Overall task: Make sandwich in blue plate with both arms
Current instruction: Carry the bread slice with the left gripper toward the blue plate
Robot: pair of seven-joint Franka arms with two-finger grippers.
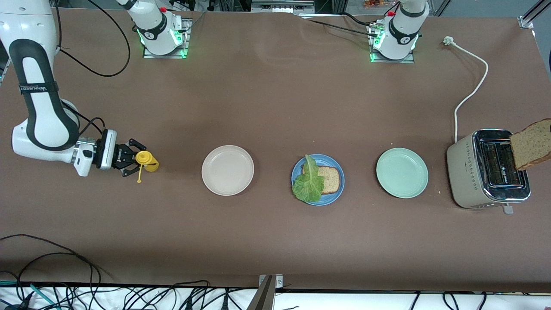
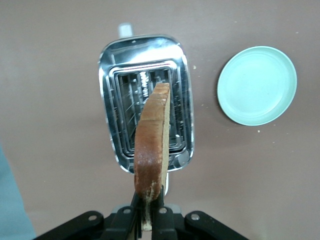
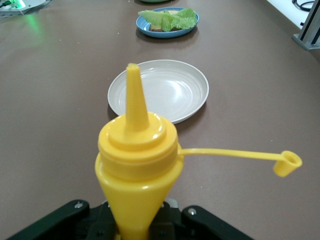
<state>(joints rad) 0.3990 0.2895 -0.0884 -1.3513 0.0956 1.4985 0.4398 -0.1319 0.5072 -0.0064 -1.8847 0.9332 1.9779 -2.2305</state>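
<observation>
The blue plate (image 1: 331, 197) sits mid-table and holds one brown bread slice (image 1: 331, 178) with a ruffled green lettuce leaf (image 1: 308, 183) lying over it. My left gripper (image 2: 148, 220) is shut on the edge of a second bread slice (image 2: 152, 145), held on edge over the toaster (image 2: 110, 100); in the front view only that slice (image 1: 533, 144) shows. My right gripper (image 1: 129, 163) is shut on the yellow squeeze bottle (image 1: 146, 160) at the right arm's end of the table. The bottle's nozzle (image 3: 132, 92) points up and its cap hangs open on a strap.
A beige-white plate (image 1: 227, 170) lies between the bottle and the blue plate. A mint-green plate (image 1: 402, 172) lies between the blue plate and the toaster (image 1: 488, 170). The toaster's white cord (image 1: 471, 86) runs toward the left arm's base.
</observation>
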